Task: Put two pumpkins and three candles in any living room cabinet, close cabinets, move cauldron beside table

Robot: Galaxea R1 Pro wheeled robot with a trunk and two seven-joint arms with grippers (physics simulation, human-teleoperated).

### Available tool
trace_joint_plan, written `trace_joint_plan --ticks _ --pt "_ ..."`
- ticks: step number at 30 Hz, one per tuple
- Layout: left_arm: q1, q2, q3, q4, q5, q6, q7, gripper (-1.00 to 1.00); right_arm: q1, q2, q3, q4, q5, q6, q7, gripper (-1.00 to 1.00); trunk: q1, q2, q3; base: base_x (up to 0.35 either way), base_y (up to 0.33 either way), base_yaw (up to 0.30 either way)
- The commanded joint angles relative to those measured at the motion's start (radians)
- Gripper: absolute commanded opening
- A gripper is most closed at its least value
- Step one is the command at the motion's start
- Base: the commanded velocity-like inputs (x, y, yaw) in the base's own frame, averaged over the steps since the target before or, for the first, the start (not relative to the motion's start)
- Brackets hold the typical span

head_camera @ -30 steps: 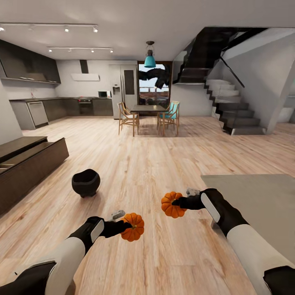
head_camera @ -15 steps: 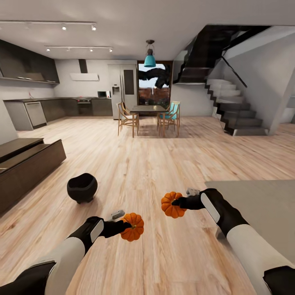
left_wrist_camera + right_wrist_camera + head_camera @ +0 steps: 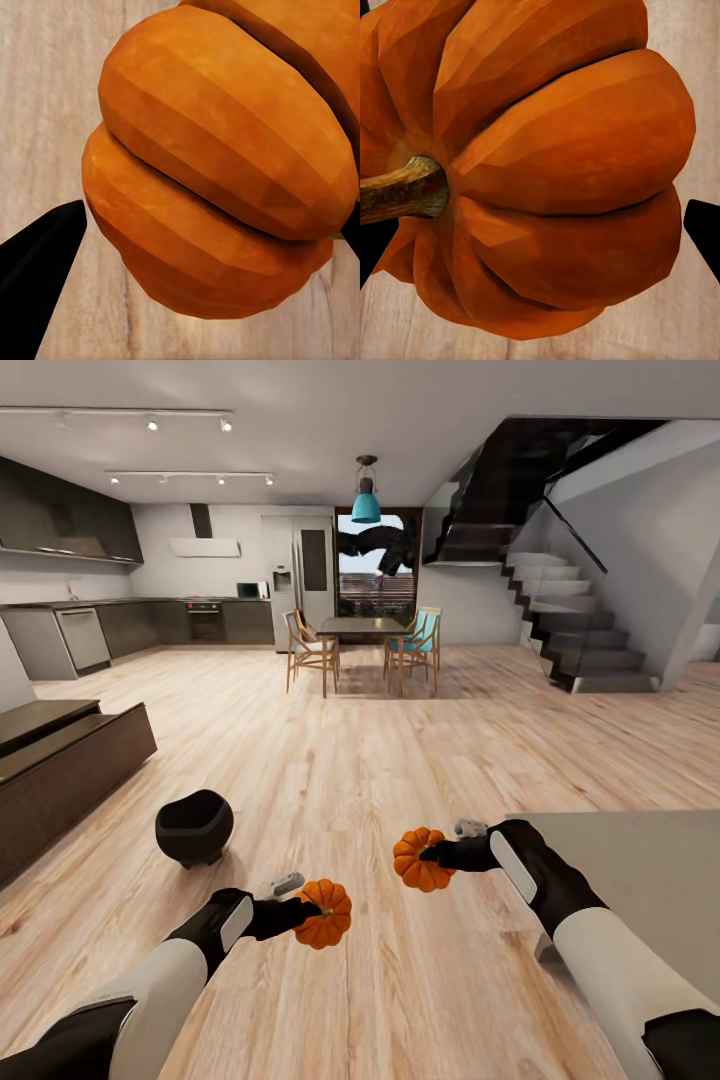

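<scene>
Both arms reach forward and low over the wooden floor (image 3: 400, 980), elbows bent, forearms angled inward; the left gripper (image 3: 312, 909) is clamped on one pumpkin (image 3: 324, 913), and the right gripper (image 3: 432, 854) is clamped on the other pumpkin (image 3: 419, 859), which is held a little higher and farther forward. The two pumpkins hang near each other but apart, clear of the floor; each is bright orange with deep ribs. In the left wrist view that arm's pumpkin (image 3: 217, 165) shows broad faceted lobes with a black fingertip (image 3: 37, 247) at its side; in the right wrist view the other pumpkin (image 3: 547, 165) shows a short brown stem (image 3: 401, 189) pointing sideways. The cauldron (image 3: 194, 828), round and black with a wide mouth, stands on the floor ahead of the left arm; beyond it at the left edge runs the long dark cabinet (image 3: 70, 760); the grey-beige worktop (image 3: 650, 870) of the low table lies beside the right forearm.
</scene>
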Motion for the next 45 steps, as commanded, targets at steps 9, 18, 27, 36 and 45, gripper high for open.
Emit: trace_joint_plan --ticks 9,18,27,36,45 --pt "0.0 0.0 0.003 -0.002 0.01 0.009 0.004 -1.0 -0.001 -0.001 0.002 -0.001 0.009 0.002 0.008 -1.0 0.0 0.0 -0.001 0.102 0.0 0.0" --pt "0.0 0.0 0.003 -0.002 0.01 0.009 0.004 -1.0 -0.001 -0.001 0.002 -0.001 0.007 0.002 0.007 -1.0 0.0 0.0 -0.001 0.254 0.0 0.0" --pt "0.0 0.0 0.003 -0.002 0.01 0.009 0.004 -1.0 -0.001 -0.001 0.002 -0.001 0.007 0.002 0.007 -1.0 0.0 0.0 -0.001 0.31 0.0 0.0" --pt "0.0 0.0 0.003 -0.002 0.01 0.009 0.004 -1.0 -0.001 -0.001 0.002 -0.001 0.007 0.002 0.007 -1.0 0.0 0.0 -0.001 0.312 0.0 0.0" --pt "0.0 0.0 0.003 -0.002 0.01 0.009 0.004 -1.0 -0.001 -0.001 0.004 -0.001 0.009 0.002 0.007 -1.0 0.0 0.0 -0.001 0.312 0.0 0.0"
